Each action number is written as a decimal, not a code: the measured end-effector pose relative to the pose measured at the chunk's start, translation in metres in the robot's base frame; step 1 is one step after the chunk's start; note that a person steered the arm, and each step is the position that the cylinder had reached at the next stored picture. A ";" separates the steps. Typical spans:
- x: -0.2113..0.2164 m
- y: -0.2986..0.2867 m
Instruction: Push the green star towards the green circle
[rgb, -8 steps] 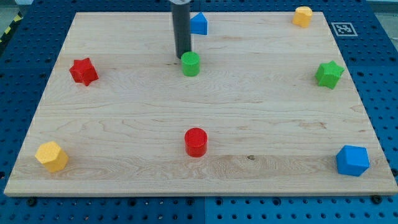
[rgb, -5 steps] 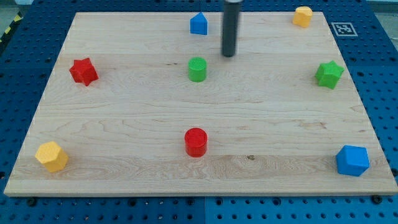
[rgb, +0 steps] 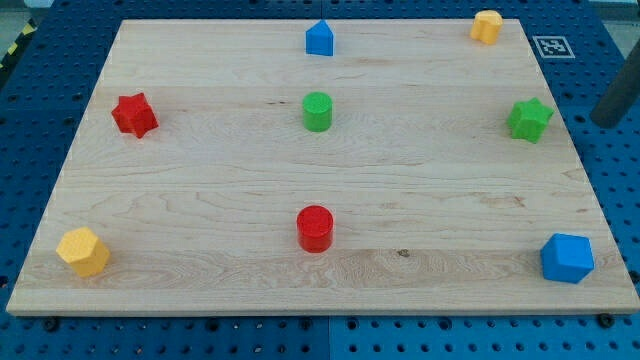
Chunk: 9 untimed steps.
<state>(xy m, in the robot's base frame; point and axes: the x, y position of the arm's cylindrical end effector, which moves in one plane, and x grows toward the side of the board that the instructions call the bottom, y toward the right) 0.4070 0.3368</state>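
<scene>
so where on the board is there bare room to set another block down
The widest free patch is the middle band, bordered by the green circle, red cylinder, red star and green star. The bottom stretch between the red cylinder and blue block is free too. Nowhere is crowded. My tip sits off the board, right of the green star.

No readable text, only a black-and-white square marker (rgb: 552, 46) on the blue base.
</scene>
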 end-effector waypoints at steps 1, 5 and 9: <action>0.007 -0.026; -0.013 -0.074; -0.017 -0.121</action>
<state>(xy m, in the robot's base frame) 0.3902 0.2159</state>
